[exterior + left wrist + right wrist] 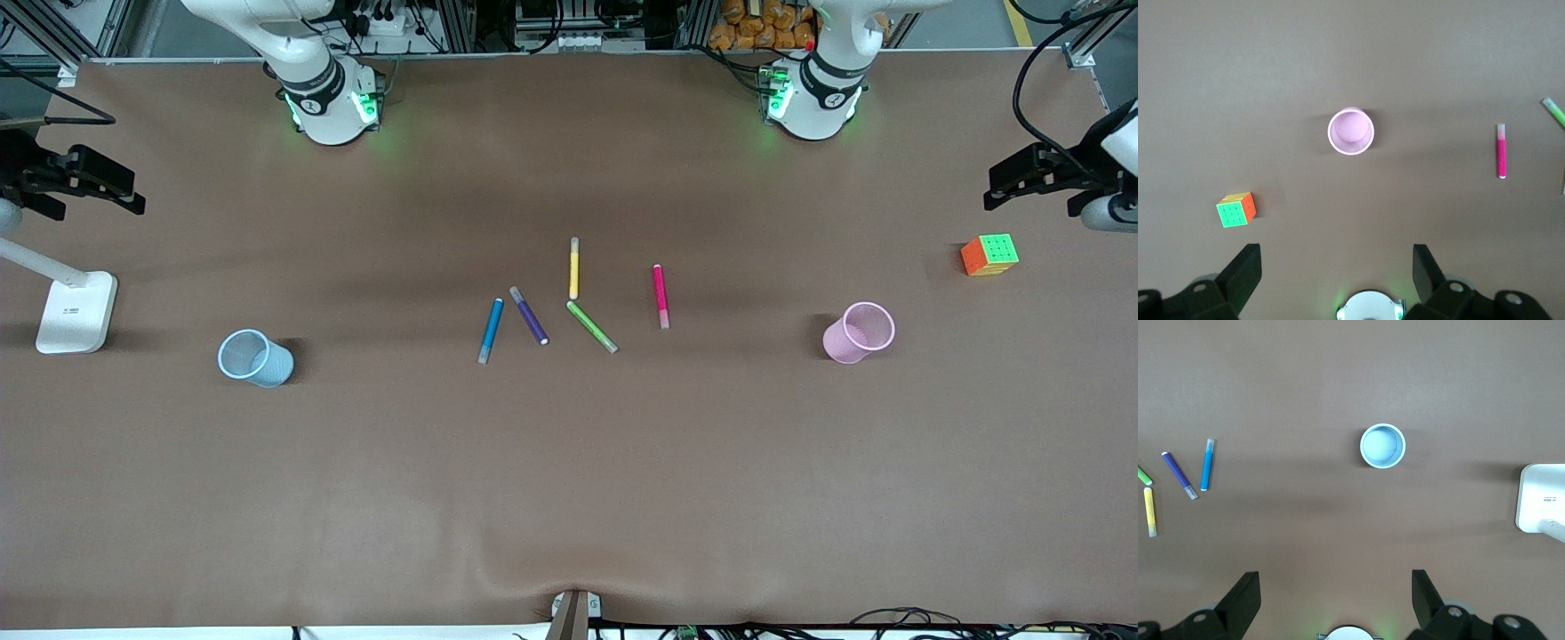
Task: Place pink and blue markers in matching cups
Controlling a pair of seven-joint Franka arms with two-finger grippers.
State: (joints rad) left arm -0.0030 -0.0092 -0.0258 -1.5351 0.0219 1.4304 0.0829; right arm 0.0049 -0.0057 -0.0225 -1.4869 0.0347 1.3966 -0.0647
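Brown table, markers fanned mid | pink marker (661, 296) toward pink cup (858, 332), blue marker (490, 330) toward blue cup (256, 357) | my left gripper (1337, 272) over pink cup, right gripper (1336, 597) over blue cup, both jaws wide open, empty, nothing started.

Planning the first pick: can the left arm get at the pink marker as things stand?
Probably yes. The pink marker lies flat and alone on the table, apart from the green marker, toward the left arm's end; the left end effector is open and holds nothing.
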